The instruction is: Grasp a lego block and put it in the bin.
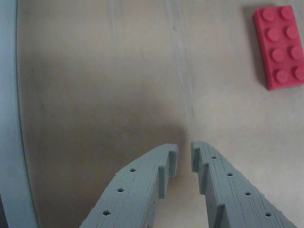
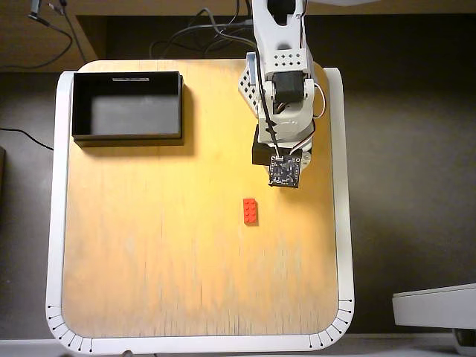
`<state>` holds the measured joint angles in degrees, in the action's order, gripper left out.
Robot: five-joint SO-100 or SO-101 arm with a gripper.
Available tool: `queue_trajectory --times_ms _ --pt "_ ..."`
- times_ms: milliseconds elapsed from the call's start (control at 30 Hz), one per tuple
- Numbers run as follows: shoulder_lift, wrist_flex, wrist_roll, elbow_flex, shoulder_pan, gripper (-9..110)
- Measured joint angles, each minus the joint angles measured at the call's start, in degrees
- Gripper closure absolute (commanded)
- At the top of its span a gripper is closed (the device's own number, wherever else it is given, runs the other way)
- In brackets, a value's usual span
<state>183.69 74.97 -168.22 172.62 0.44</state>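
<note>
Here, from above, we see a wooden table (image 2: 149, 260) with a white rim. At its upper left sits the bin (image 2: 127, 137), a shallow black box with nothing visible inside. Moving right, the lego block (image 2: 251, 211), small and red, lies alone on the wood near the middle, well apart from the bin. Just up and right of it stands the white arm (image 2: 281, 82). In the wrist view, we see the gripper (image 1: 184, 156) with grey fingertips nearly pressed together, holding nothing; the block lies at upper right.
</note>
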Motion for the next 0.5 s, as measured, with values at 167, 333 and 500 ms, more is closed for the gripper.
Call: queue_trajectory --times_ms 167,333,500 --pt "0.00 1.05 1.58 0.00 -3.43 101" --pt "0.00 1.14 2.11 0.00 -4.75 101" --pt "0.00 1.14 2.11 0.00 -4.83 101"
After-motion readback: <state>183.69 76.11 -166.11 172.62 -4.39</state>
